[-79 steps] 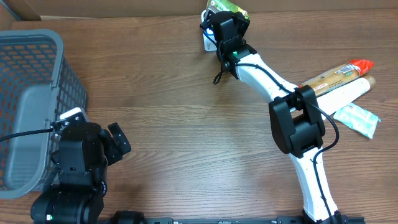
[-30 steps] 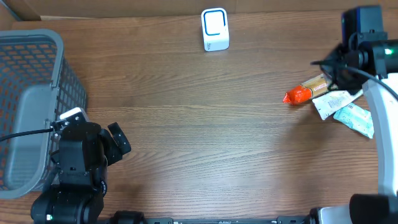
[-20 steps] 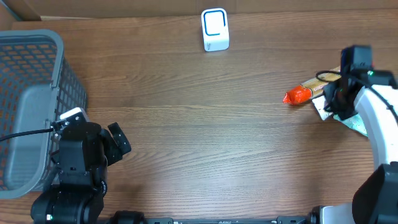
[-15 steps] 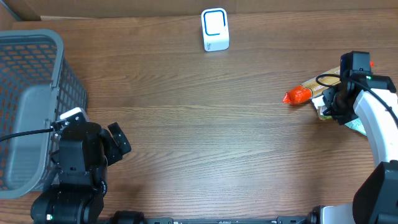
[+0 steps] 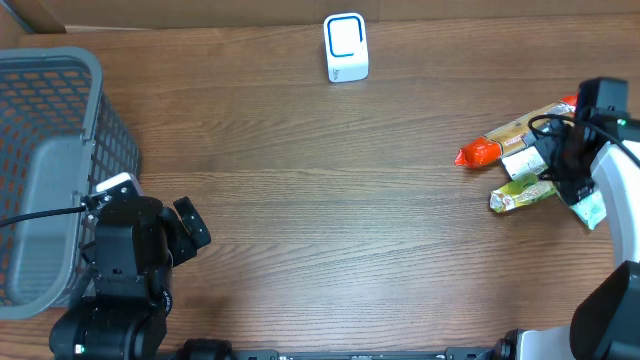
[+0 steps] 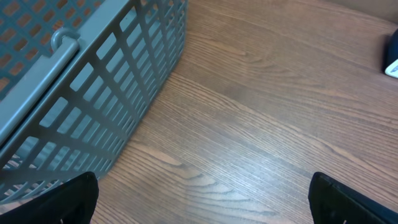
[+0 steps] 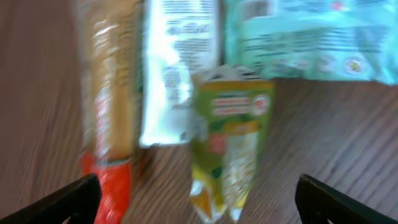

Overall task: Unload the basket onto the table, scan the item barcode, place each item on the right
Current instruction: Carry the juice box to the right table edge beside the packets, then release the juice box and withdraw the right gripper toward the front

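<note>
The item, a green and yellow pouch [image 5: 522,196], lies flat on the table at the right, next to a few other packets. My right gripper [image 5: 556,168] hangs just above it, open, gripping nothing. In the right wrist view the pouch [image 7: 231,149] lies between the wide-spread black fingertips [image 7: 68,200], apart from both. The white barcode scanner [image 5: 346,47] stands at the far middle of the table. My left gripper [image 6: 202,196] is open and empty at the near left, beside the grey basket [image 6: 93,93].
A tan packet with a red end [image 5: 497,142], a white packet [image 5: 522,160] and a teal packet [image 5: 593,212] lie around the pouch. The grey basket [image 5: 50,170] fills the left edge. Bare wood lies between scanner and packets.
My right gripper came from the scanner with the pouch to the packets on the right, then opened; the pouch now lies on the table. The left arm has not moved.
</note>
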Robot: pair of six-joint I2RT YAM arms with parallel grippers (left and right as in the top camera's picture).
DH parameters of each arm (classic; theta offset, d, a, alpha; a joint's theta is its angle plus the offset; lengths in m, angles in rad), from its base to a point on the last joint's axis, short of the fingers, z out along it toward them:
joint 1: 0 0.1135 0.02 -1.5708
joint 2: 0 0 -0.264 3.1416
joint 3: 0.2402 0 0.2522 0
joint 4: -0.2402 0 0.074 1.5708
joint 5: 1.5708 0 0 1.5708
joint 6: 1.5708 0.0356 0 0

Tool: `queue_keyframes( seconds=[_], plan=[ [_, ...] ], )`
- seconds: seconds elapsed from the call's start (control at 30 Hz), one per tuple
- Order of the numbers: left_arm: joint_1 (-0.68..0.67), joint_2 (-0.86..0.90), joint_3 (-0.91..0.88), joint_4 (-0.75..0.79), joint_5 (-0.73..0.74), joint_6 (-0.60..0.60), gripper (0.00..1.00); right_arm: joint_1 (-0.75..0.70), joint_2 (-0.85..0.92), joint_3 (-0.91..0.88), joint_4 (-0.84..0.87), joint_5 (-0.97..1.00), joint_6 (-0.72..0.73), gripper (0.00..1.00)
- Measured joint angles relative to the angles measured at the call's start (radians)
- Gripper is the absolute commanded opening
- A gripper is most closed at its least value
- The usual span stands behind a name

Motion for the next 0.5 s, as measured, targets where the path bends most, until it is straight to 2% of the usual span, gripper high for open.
queue_keyframes(
  seconds=[0.23,0.5],
  plan=[
    [0.0,0.0,0.0,0.0,0.0,0.0,1.0,0.013,-0.075,0.147,-0.108,-0.137,-0.168,1.0],
    [0.0,0.0,0.0,0.0,0.0,0.0,1.0,0.101,-0.376,0.168,-0.176,-0.177,-0.254,1.0]
  ],
)
